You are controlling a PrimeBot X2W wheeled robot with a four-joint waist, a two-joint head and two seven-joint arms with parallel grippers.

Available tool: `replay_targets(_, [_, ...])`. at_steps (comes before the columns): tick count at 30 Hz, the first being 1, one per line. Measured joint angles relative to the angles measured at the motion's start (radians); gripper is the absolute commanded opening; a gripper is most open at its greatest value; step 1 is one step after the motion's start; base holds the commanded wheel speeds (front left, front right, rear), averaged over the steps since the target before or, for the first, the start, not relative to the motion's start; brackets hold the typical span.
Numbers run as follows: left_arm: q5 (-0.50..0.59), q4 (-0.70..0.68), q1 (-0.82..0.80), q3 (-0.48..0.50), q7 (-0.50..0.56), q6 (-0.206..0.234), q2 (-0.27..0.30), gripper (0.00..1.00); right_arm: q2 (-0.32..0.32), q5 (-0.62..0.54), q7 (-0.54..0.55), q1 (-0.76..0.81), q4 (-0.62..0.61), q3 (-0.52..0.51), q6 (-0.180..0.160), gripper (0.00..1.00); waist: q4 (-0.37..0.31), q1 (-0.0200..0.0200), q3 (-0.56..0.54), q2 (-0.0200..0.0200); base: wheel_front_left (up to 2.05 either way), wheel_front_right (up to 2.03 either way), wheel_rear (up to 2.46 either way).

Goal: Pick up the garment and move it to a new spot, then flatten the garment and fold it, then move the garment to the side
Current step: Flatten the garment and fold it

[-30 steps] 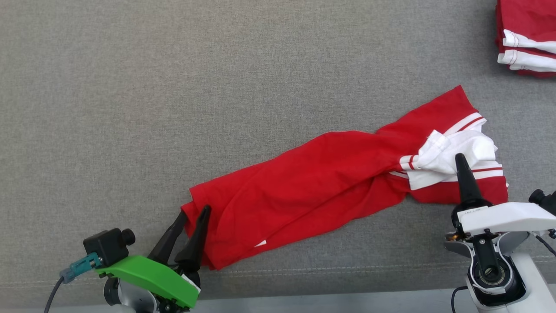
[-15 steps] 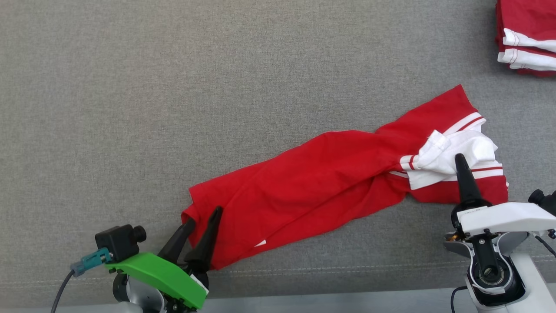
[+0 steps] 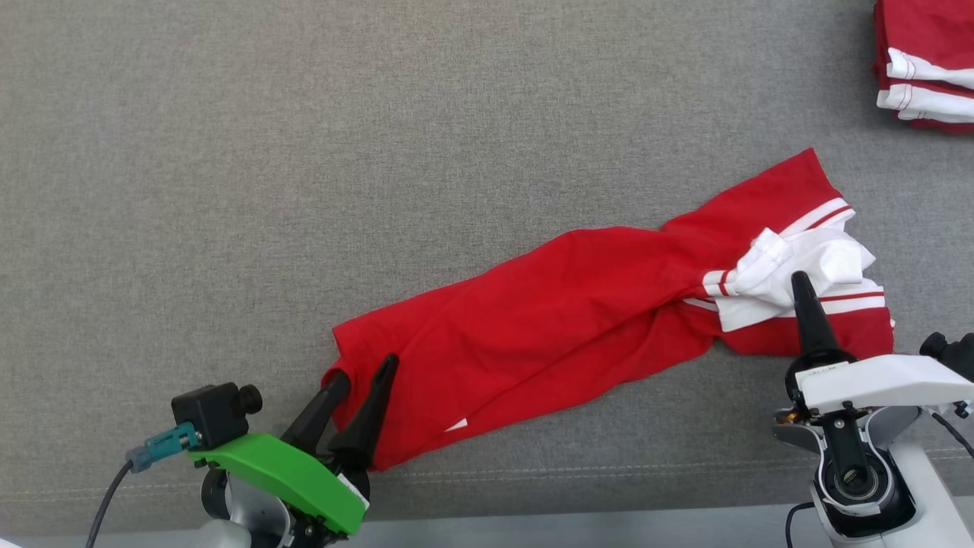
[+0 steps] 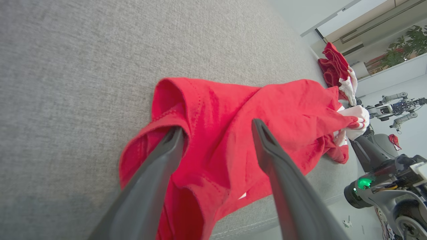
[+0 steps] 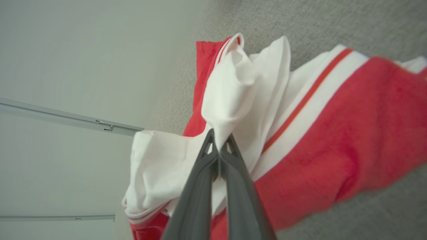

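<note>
Red knit garment with white striped trim [image 3: 548,320], roped and twisted through the middle, on the grey woven cloth surface [image 3: 304,152]. Lies toward the near edge and right of centre, well apart from the stack of folded red-and-white garments [image 3: 924,68] in the far right corner.

At the near-left end, the left gripper [image 3: 367,368]. Stands spread wide and straddles the hem corner, with one finger at the folded edge and the other over the top layer. Not yet closed on anything.

At the other end, the right gripper [image 3: 797,280]. Pressed tight together and pinches a small peak of the white fabric, clearest along the right wrist view.

Risk of closing the left fingers on one layer only, or on a bunched fold, and so lifting an uneven hem. Risk too of losing the white pinch, small and held close to the tips, under any sideways tug. Risk also of tightening the twist by drawing both ends apart before unwinding it, and probably harder to flatten then.

Runs long and narrow, on a diagonal in the head view from lower left up to upper right. Points its plain red hem toward the left gripper and its white-trimmed end toward the right gripper and the far right.
</note>
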Motion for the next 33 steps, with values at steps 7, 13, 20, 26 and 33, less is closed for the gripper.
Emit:
replay_targets(7, [-0.018,0.021,-0.010,0.018,0.000,0.000,-0.004,0.00,0.000,-0.016,0.002,-0.001,-0.001,0.004,0.000,0.00,-0.006,0.0000,0.008,0.0000,0.00,0.00,0.00])
replay_targets(13, [-0.114,0.036,-0.023,0.059,0.035,0.000,-0.013,0.00,0.000,-0.018,0.002,-0.001,0.000,0.004,0.000,0.00,-0.010,0.0000,0.012,0.0000,0.00,0.00,0.00])
replay_targets(20, [-0.239,0.062,-0.052,0.141,0.077,0.000,-0.014,0.00,-0.002,-0.026,0.002,-0.001,0.002,0.004,0.000,0.00,-0.009,-0.0001,0.012,0.0000,0.00,0.00,0.00])
replay_targets(26, [-0.323,0.099,-0.059,0.164,0.141,0.002,-0.011,0.00,-0.007,-0.034,0.003,-0.001,0.005,0.007,0.000,0.00,-0.009,0.0000,0.008,0.0000,0.00,0.00,0.00])
replay_targets(33, [-0.396,0.133,-0.108,0.166,0.238,0.002,0.009,0.01,-0.015,-0.050,0.010,-0.002,0.005,0.018,-0.001,0.00,-0.006,0.0000,0.009,0.0000,0.00,0.00,0.00])
